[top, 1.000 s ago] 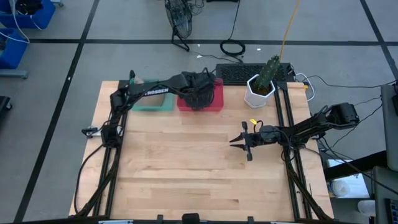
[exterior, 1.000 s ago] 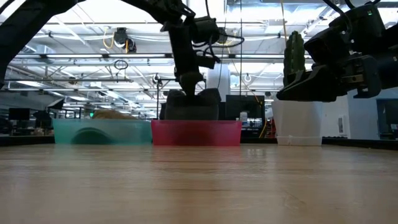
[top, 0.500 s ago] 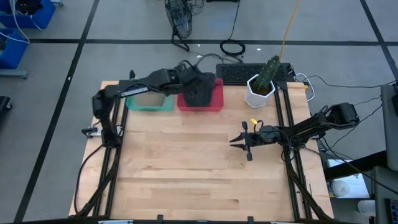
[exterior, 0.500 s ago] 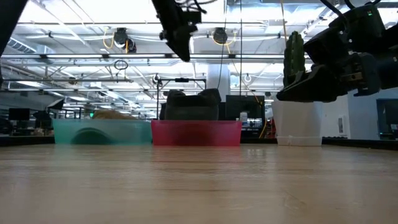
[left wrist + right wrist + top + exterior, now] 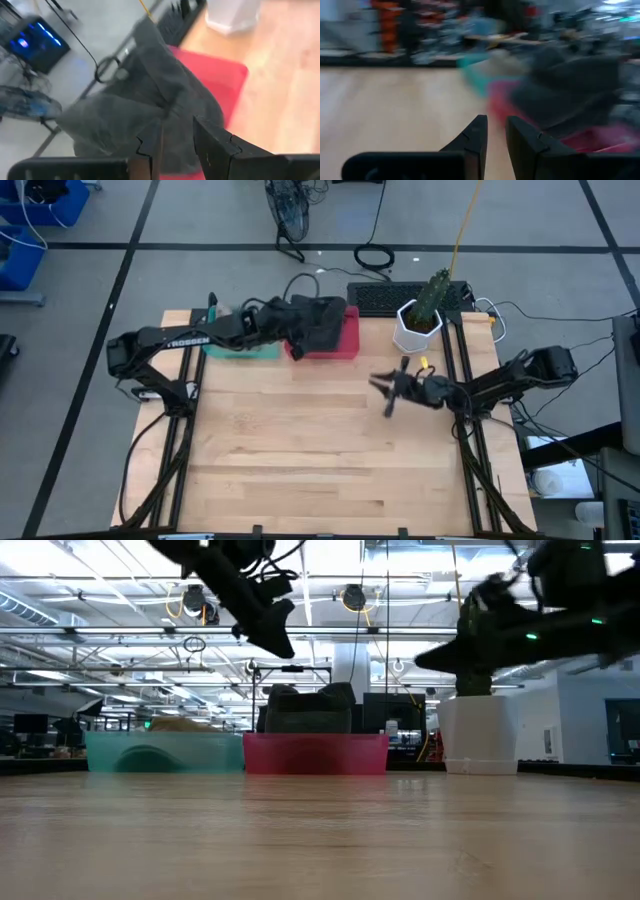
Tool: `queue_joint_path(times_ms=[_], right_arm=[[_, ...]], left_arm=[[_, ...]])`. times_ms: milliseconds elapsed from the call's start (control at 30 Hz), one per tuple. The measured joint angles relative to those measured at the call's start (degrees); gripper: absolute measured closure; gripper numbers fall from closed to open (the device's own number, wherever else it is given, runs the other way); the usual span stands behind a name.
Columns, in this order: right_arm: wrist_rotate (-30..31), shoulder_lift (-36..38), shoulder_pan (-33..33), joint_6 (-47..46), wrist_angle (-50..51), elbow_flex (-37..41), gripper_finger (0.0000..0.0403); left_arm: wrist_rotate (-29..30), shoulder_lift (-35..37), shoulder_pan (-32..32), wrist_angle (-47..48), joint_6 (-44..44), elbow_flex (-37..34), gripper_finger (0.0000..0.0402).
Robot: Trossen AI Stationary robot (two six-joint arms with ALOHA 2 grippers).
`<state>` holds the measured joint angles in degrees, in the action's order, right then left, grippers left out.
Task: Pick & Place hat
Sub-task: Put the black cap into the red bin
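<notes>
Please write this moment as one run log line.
hat: in red bin | left tool: empty, above bin | right tool: mid-table

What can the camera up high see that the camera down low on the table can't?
Only the high view shows the floor around the table, the black keyboard behind the white pot, and both whole arms. Only the low view shows the ceiling lights and the room far behind. Both show the dark hat lying in the red bin, the green bin, and the cactus.

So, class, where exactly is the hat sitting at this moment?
In the high view the hat lies in the red bin at the table's far edge, right of the teal bin, left of the white pot.
</notes>
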<state>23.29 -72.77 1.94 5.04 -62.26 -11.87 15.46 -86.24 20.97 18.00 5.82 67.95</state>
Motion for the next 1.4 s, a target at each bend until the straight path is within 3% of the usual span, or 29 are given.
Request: queue_joint_path(times_ms=[67,267,533,700,967,1200,1400], right_arm=[[-0.51,0.04,-3.72,0.49,2.58,-3.16,0.035],[-13.67,-4.12,-14.73,-0.36,19.13,-17.4,0.039],[-18.76,-13.93,-25.17,-0.99,21.31,-29.79,0.0398],[-23.85,-22.56,-29.92,-4.18,20.79,-37.34,0.0401],[-24.88,-35.15,-33.38,-6.15,20.89,-47.3,0.0401],[-24.88,-38.27,-33.8,-7.37,20.93,-48.59,0.0402],[-24.83,-38.32,-33.91,-5.71,21.03,-48.59,0.0402]], left_arm=[[-0.01,0.86,1.32,-6.84,0.91,-3.59,0.0289],[-3.51,1.21,7.27,-24.38,1.8,-11.05,0.0289],[-13.75,1.12,13.25,-42.84,-1.02,-20.39,0.0289],[-16.44,1.1,13.86,-45.63,-0.96,-23.26,0.0289],[-12.12,0.71,15.21,-47.1,0.65,-24.95,0.0289],[-13.42,-7.83,16.14,-56.02,0.02,-24.88,0.0289],[-11.75,-13.23,16.32,-57.34,-0.94,-24.21,0.0289]])
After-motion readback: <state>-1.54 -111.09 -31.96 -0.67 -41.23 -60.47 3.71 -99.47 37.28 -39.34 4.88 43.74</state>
